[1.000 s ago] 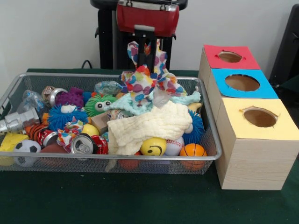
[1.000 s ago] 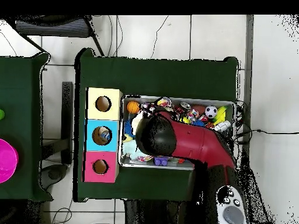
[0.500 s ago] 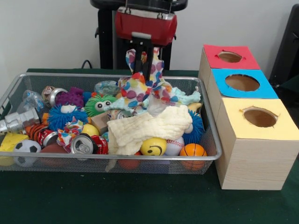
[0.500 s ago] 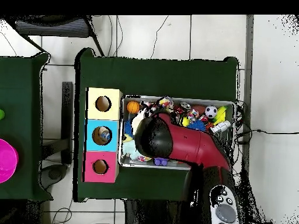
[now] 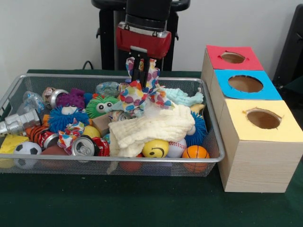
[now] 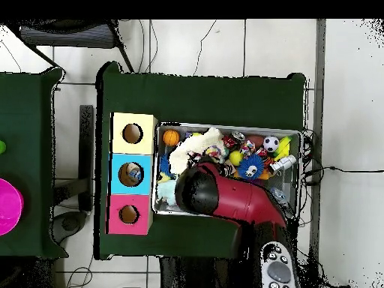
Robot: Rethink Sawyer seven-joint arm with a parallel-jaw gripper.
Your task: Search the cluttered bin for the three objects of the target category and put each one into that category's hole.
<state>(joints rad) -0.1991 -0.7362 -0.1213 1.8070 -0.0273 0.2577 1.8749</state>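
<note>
The gripper [image 5: 140,71] hangs over the far middle of the bin [image 5: 113,160], its dark fingers pinched on the top of a soft polka-dot cloth [image 5: 137,92] that droops in folds onto the pile. From overhead the red arm [image 6: 236,199] covers the gripper and part of the bin [image 6: 298,135].

The bin is shallow silver wire mesh with a thick metal rim. Two clear, crinkly plastic bottles show: one [image 5: 32,100] against the left wall and one [image 5: 109,88] at the far middle, glinting, just left of the cloth. A third cannot be made out.

A pale yellow waffle-textured cloth [image 5: 151,130] lies draped across the front right, and a mint fuzzy cloth [image 5: 182,98] lies behind it. Several dented shiny cans show, among them one red [image 5: 87,146] at the front, one [image 5: 52,96] at the back left. Round balls at the front: a soccer ball [image 5: 26,150], a yellow smiley ball [image 5: 155,148], a baseball [image 5: 177,148] and a small basketball [image 5: 195,153]. A spiky blue ball [image 5: 66,117] and a green furry one with eyes [image 5: 100,106] sit mid-bin.

Right of the bin stand pale wooden boxes with three round holes: red surround [image 5: 233,57] farthest, the blue hole [image 5: 245,83] in the middle, yellow [image 5: 263,119] nearest.
</note>
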